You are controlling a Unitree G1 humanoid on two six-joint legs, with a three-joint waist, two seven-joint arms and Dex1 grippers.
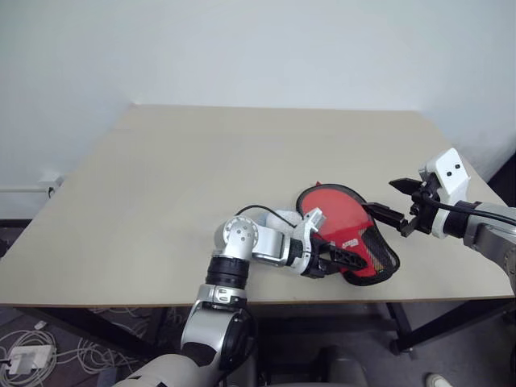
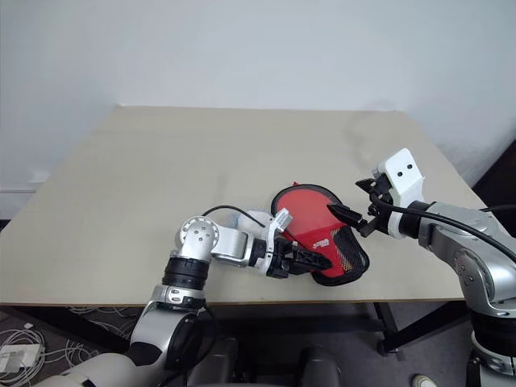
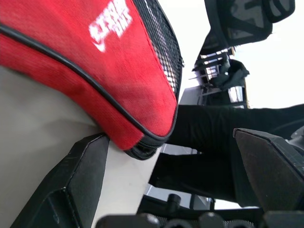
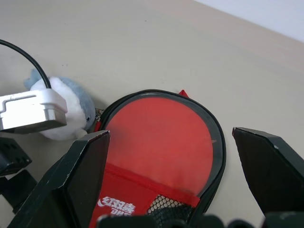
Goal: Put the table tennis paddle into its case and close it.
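The case (image 1: 369,251) lies near the table's front edge, its red cover with a white logo and black mesh folded over the near half. The table tennis paddle's round red face (image 1: 334,205) shows inside the black rim of the far half (image 4: 161,137); its handle is hidden. My left gripper (image 1: 334,260) is open at the case's near left edge. In the left wrist view the narrow end of the case (image 3: 123,109) sits between the fingers, and one finger (image 3: 76,185) is right beside it. My right gripper (image 1: 397,203) hovers open just right of the case.
A white and blue plush toy (image 1: 282,219) sits beside the left wrist, against the case's left side (image 4: 66,114). The beige table (image 1: 161,161) stretches bare to the back and left. Its front edge runs just below the case.
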